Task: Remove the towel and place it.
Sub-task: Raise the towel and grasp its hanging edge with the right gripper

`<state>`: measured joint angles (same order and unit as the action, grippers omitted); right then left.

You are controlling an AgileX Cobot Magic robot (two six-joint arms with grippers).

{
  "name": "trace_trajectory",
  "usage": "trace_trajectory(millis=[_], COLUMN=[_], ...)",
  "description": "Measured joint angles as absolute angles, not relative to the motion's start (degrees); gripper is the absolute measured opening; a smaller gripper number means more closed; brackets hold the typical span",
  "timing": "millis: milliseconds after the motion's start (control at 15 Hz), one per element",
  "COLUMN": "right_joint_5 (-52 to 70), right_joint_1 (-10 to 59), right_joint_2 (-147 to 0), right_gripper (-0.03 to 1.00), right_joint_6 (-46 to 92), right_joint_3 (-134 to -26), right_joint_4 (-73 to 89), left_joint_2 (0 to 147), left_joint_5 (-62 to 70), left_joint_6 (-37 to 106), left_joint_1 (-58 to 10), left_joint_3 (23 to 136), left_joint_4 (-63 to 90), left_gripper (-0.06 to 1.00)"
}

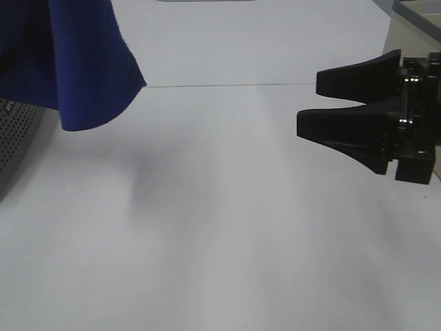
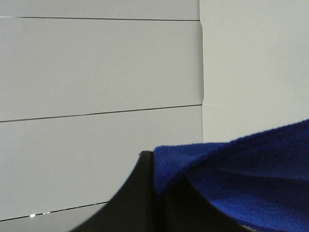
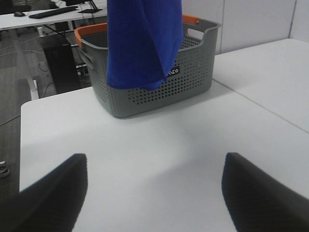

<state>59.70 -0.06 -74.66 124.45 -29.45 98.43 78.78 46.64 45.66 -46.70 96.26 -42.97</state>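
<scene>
Office/lab setup: white tables [image 1: 220, 241] butted together, seam running 9-to-3 o'clock in ext. view. Bkgd desk [image 3: 29, 20] w/ keyboard [image 3: 53, 11] + mouse [image 3: 18, 13], PC tower [image 3: 60, 63] below it, pale wall panels [image 2: 96, 63].

Black label [image 3: 174, 71] on basket [image 3: 198, 82] perhaps ends "co".

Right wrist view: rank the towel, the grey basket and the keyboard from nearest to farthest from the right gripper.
1. The towel, hanging in front of the grey basket, is nearest the right gripper.
2. The grey basket, at the far end of the table, sits behind the towel.
3. The keyboard, on a separate desk in the background, is farthest.
</scene>
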Motion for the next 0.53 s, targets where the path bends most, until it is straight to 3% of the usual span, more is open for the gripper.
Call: trace_trajectory(millis=[200, 533], right_joint_5=[62.5, 58.7], right_joint_1=[2.3, 14.4], right_joint_2=[-83.2, -95.0], right_gripper=[0.76, 0.76], right_joint_6=[127.3, 128.1], right_joint_3=[-35.4, -48.5], right_joint_4=[99.3, 99.6], left_joint_2=[78.8, 78.8], left_joint_5=[46.6, 46.6], left_joint_6=[47.0, 50.9], left_joint_1=[-48.0, -48.2], left_joint_3=[96.3, 96.3], left_joint_4=[-43.0, -42.9], left_gripper=[0.0, 0.0])
